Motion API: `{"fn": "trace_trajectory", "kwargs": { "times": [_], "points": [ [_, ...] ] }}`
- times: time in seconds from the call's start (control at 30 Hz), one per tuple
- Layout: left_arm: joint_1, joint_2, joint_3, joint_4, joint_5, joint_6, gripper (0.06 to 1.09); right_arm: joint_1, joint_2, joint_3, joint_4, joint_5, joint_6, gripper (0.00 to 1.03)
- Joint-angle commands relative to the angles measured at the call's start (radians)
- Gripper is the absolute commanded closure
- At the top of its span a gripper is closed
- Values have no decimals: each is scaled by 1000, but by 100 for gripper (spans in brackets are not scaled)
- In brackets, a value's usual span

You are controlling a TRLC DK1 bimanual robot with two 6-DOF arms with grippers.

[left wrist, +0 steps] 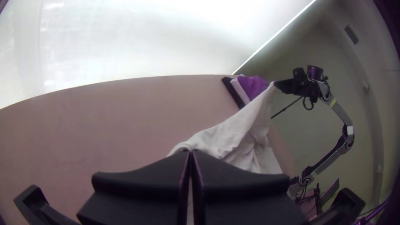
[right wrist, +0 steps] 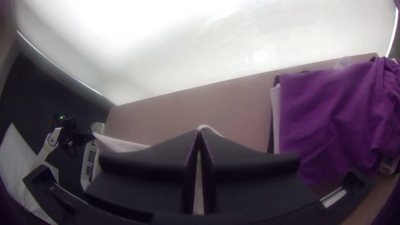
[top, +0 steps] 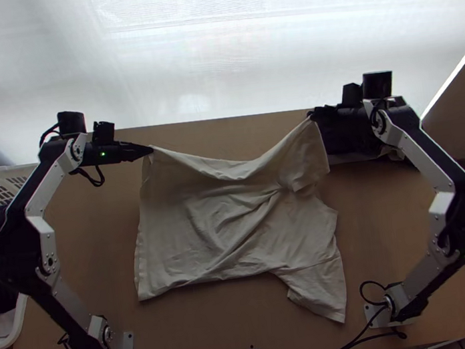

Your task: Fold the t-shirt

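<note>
- Toward eleven o'clock on the table (twelve being its far edge), left gripper (top: 149, 149) is pinching a corner at the hem end of the pale t-shirt (top: 219, 236); fingers pressed together on cloth.
- Toward one o'clock, right gripper (top: 310, 116) is clamping the shirt's other far corner, beside the upper sleeve (top: 305, 166).
- Shirt is lying sideways mid-table: hem toward nine, lower sleeve (top: 321, 295) pointing to five, near part resting on the wood.
- Reason for the grips (judgement): two spread corners are probably stretching one long side, ready for folding toward six.
- Far edge is sagging between the holds, creases are running across the body; slack may be carrying wrinkles into the fold.
- Light wooden table (top: 392, 217) is supporting everything; a purple cloth (right wrist: 329, 116) is topping a pile toward two.
- White basket (top: 16, 328) is standing at nine; a bright white sheet (top: 254, 71) is closing off the room beyond twelve.
</note>
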Motion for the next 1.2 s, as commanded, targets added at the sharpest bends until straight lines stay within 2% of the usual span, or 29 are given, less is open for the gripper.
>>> {"fn": "trace_trajectory", "kwargs": {
  "times": [0.0,0.3,0.57,0.63,0.67,0.7,0.77,0.8,0.93,1.0,1.07,1.17],
  "points": [
    [28,164,143,-14,-64,12,105,-9,168,126,15,29,-16,100],
    [66,356,421,-152,-97,12,105,-6,283,261,-14,90,-27,100],
    [72,394,427,-195,-142,19,105,12,346,286,-31,105,-33,100],
    [74,400,427,-212,-143,21,105,16,344,278,-31,105,-35,92],
    [75,400,427,-227,-143,30,98,14,335,271,-31,105,-35,89],
    [78,399,427,-255,-147,50,80,12,321,261,-35,105,-36,76],
    [81,380,427,-322,-150,85,25,6,271,243,-68,107,-42,13],
    [85,363,427,-364,-151,107,9,0,234,225,-72,107,-44,8],
    [111,257,427,-476,-150,140,10,-40,21,122,-83,133,-25,4],
    [126,187,427,-532,-150,165,10,-76,-99,71,-121,131,19,4],
    [135,115,411,-649,-145,251,10,-113,-234,-4,-173,121,51,5],
    [138,0,310,-828,-130,404,10,-165,-384,-78,-373,50,36,5]
  ]
}}
